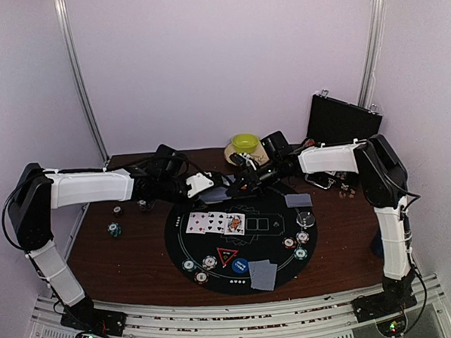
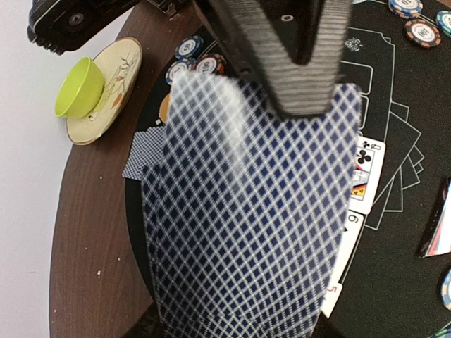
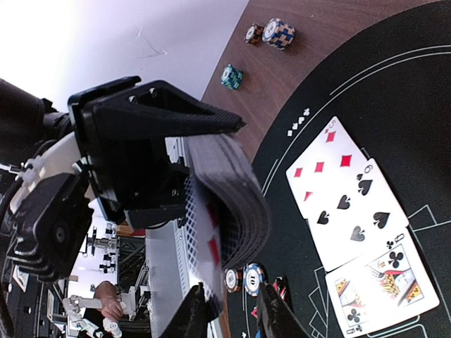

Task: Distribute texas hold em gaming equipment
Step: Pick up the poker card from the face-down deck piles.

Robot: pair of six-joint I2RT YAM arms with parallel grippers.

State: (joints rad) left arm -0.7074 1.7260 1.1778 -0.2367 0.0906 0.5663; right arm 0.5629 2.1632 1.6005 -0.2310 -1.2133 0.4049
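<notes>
Left end effector [image 3: 204,151] clamps the card deck [image 3: 236,204] — judged light, slick, flexible, best pinched at one edge — while right end effector [image 3: 232,317] stands part-open, empty.

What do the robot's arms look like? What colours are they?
The left arm and right arm are alike: white tube-shaped segments joined by chunky black joints. Thin black cables loop alongside them. The fingers are black with ribbed gripping faces. The black bases carry tiny glowing lights.
</notes>
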